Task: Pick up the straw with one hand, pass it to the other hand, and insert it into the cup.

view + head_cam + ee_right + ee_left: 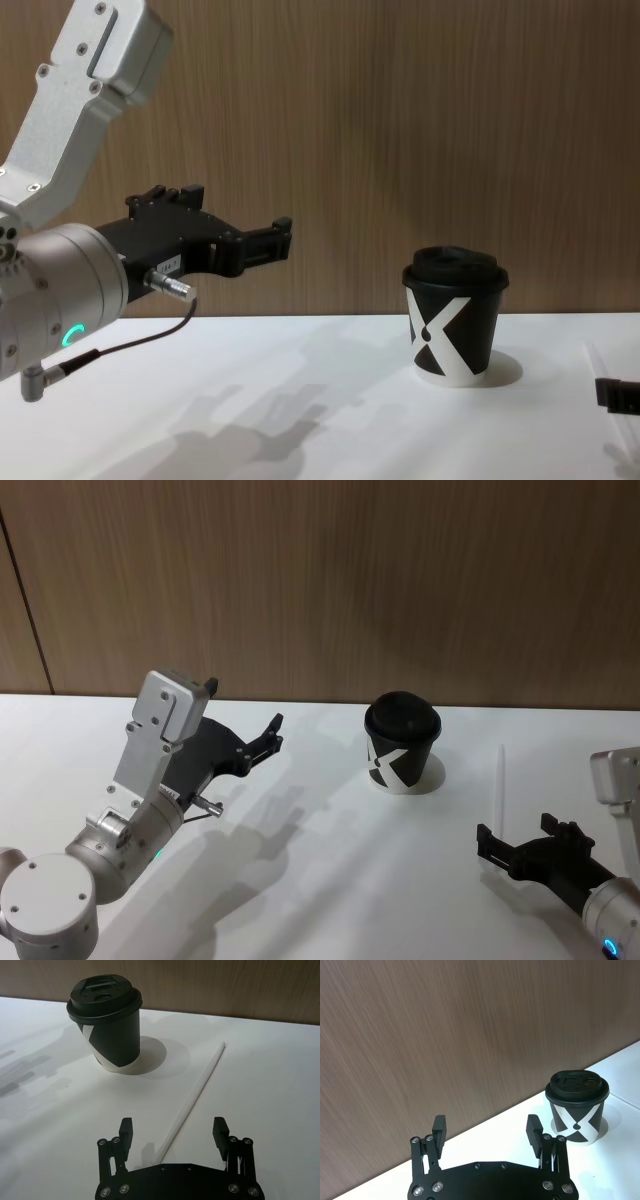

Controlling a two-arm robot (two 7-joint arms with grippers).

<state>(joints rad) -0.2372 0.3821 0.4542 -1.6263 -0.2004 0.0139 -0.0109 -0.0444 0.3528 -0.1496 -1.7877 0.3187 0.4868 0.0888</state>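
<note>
Straddling one end of the straw (197, 1091), right tool (172, 1127) spread, I am planning a gentle pinch there: light, crushable; left tool (486, 1126) likewise spread.

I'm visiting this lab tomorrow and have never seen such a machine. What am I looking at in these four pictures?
It is a robot with two arms, each ending in a black two-finger end effector. One picture looks down from its head, one looks forward from its chest, and one comes from a camera on each wrist. On the white table stands a black lidded paper cup with a white X mark. To its right a white straw lies flat. The left end effector hangs open above the table, left of the cup, holding nothing. The right end effector is open too, with the straw's near end between its fingers, not gripped.
</note>
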